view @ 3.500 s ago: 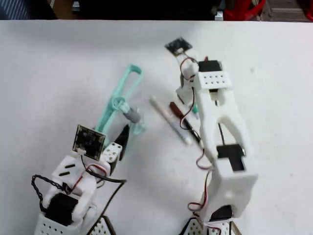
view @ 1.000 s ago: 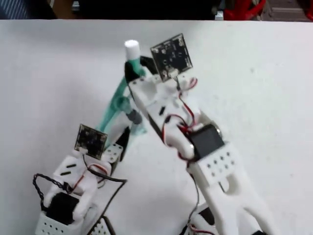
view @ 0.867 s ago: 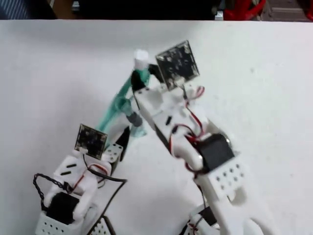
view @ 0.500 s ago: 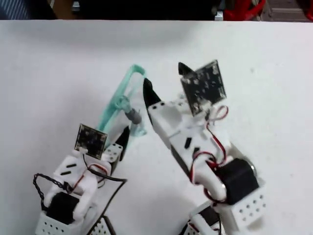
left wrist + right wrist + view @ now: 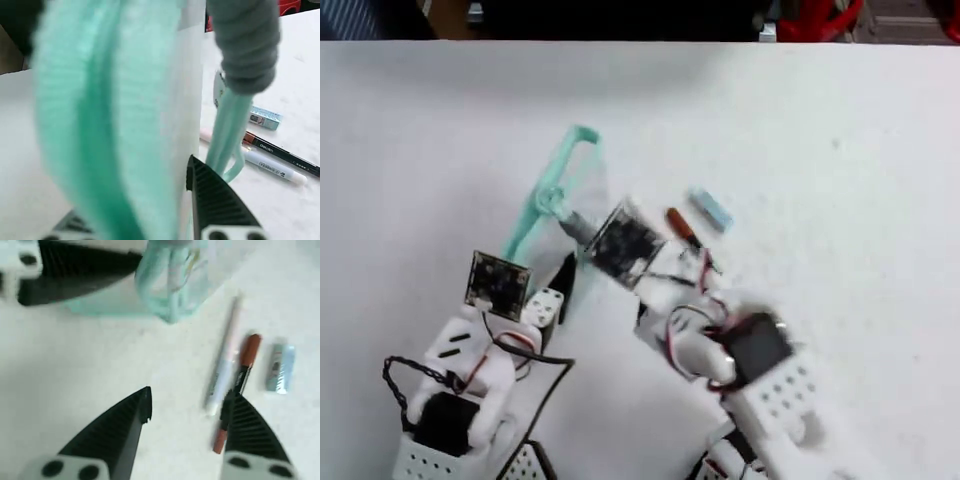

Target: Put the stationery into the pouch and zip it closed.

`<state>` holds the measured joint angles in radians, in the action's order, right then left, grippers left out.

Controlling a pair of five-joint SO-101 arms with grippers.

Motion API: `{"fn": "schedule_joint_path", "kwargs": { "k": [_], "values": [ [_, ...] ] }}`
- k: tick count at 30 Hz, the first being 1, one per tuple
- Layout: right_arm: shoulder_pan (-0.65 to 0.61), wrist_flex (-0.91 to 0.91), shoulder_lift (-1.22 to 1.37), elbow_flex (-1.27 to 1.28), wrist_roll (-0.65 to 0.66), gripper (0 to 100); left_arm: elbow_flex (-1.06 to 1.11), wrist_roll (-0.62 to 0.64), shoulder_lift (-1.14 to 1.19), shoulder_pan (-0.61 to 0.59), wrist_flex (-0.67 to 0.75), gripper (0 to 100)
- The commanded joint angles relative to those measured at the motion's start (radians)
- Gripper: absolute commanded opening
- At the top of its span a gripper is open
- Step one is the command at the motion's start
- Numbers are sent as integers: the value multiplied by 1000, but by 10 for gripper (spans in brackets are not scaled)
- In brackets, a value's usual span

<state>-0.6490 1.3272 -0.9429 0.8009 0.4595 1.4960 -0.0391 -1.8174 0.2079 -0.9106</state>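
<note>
Your left gripper (image 5: pixel 563 275) clamps the near end of the teal pouch (image 5: pixel 552 190), which stands on edge. Your right gripper (image 5: pixel 190 395) hangs with jaws spread above the table (image 5: pixel 840 150), near the white pen (image 5: pixel 225 365), brown pen (image 5: pixel 248 352) and eraser (image 5: pixel 279 367) lying outside the pouch

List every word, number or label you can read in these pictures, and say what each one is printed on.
Nothing reads clearly.
Black pen: white print, too small to read.
White pen: dark print, too small to read.
Small blue box: label, blurred.
Pouch: no print visible.
</note>
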Motion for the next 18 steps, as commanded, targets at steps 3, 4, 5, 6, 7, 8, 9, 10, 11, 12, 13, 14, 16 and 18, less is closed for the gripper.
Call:
{"fn": "schedule_joint_path", "kwargs": {
  "k": [3, 4, 5, 6, 7, 8, 9, 10, 11, 12, 13, 14, 16, 18],
  "values": [
    [-51, -404, -84, 442, 20, 68, -5, 2, -7, -18, 28, 145],
    [-65, -455, -114, 497, 18, 74, -5, 2, -7, -16, 28, 145],
    [-85, -499, -147, 552, 18, 80, -5, 2, -7, -15, 28, 145],
    [-104, -538, -180, 601, 18, 87, -5, 2, -7, -15, 28, 145],
    [-120, -573, -214, 646, 20, 94, -5, 2, -7, -15, 29, 145],
    [-136, -605, -246, 692, 20, 102, -5, 2, -7, -13, 29, 145],
    [-150, -638, -280, 738, 20, 113, -5, 2, -7, -13, 31, 145],
    [-163, -667, -312, 787, 20, 125, -3, 2, -7, -13, 31, 145],
    [-177, -680, -344, 822, 20, 139, -3, 2, -7, -13, 31, 146],
    [-182, -674, -381, 833, 20, 149, -3, 2, -7, -13, 31, 146],
    [-183, -651, -420, 841, 20, 156, -3, 2, -7, -12, 31, 146],
    [-186, -628, -453, 847, 20, 160, -3, 2, -7, -12, 31, 146],
    [-186, -596, -527, 875, 20, 161, 3, 2, -7, -12, 32, 146],
    [-179, -567, -601, 893, 21, 159, 5, 2, -7, -12, 34, 146]
  ]
}}
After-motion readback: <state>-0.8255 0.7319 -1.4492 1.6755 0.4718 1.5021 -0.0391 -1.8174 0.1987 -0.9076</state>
